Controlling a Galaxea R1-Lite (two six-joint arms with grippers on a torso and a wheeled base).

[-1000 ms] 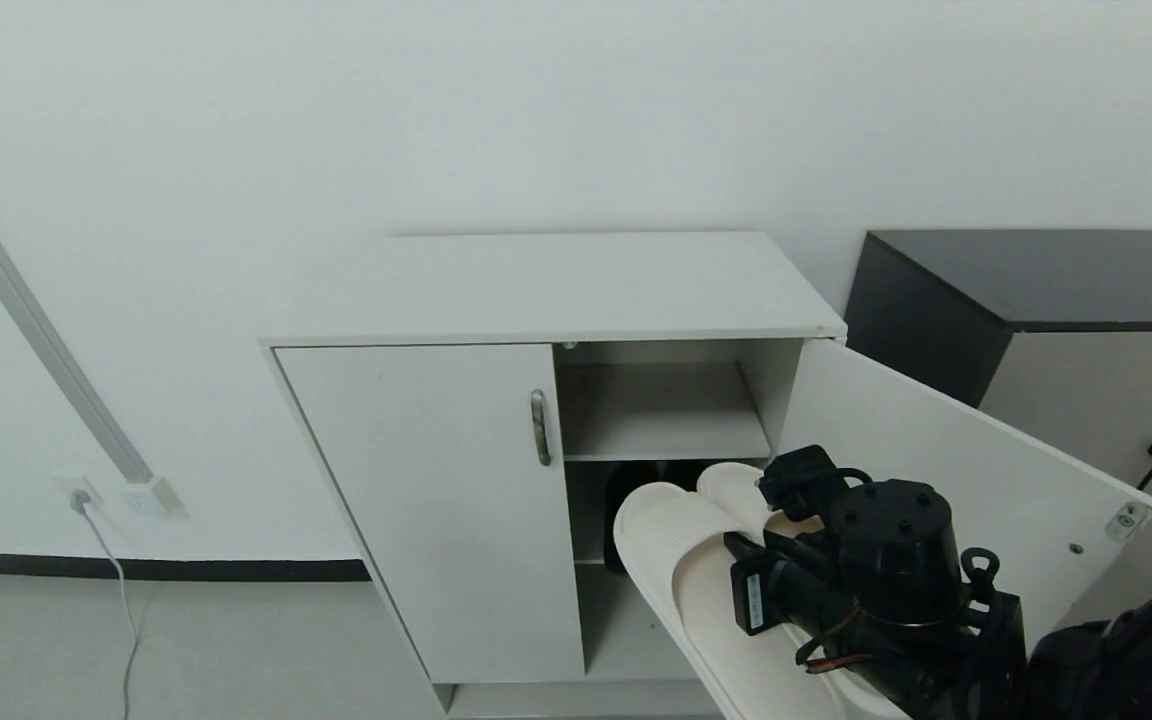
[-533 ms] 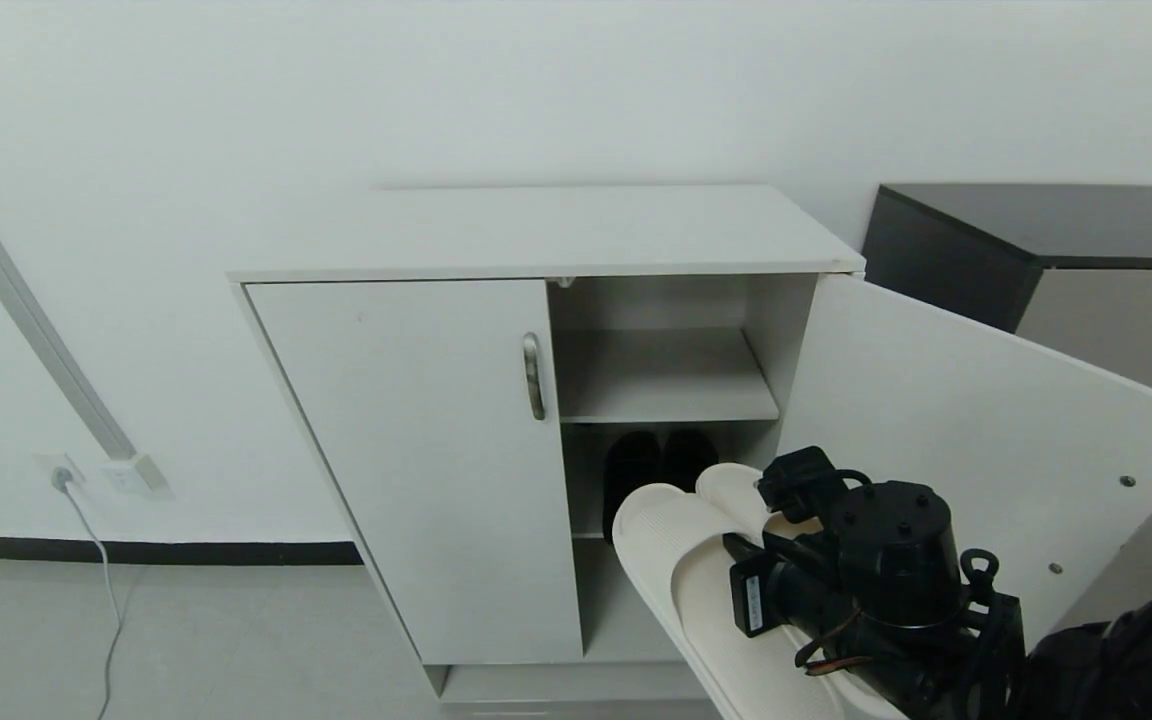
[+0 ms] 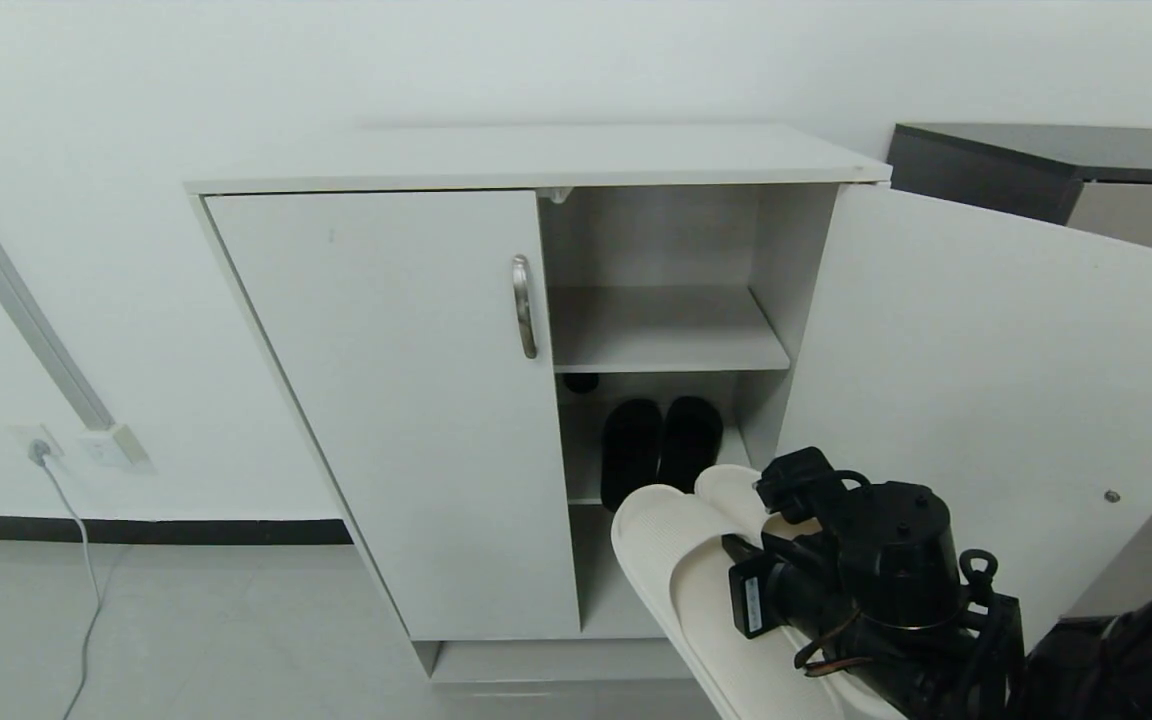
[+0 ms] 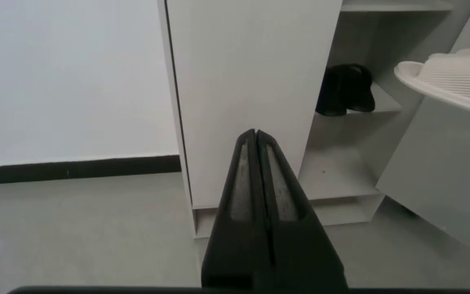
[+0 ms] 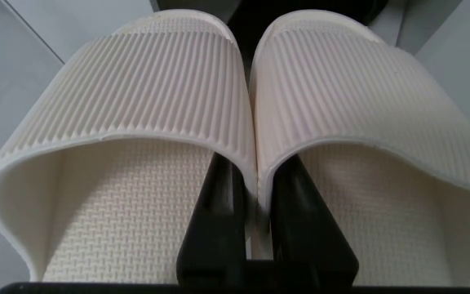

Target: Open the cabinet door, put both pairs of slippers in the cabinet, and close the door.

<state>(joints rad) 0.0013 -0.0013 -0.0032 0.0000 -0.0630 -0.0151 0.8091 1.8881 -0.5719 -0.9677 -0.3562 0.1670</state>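
Two white slippers (image 5: 145, 106) (side by side) jut from right gripper (image 5: 255, 184).

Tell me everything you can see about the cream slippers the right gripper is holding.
The pair of cream ribbed foam slide slippers is held side by side, heel openings toward the wrist. Each has a wide ridged upper band, a thick smooth rim and a pebbled insole; the material looks soft and moulded. The right gripper pinches their two inner walls together, one of its black fingers inside each slipper. Their toes point at the open right half of the white wooden cabinet, in front of it, not yet inside.
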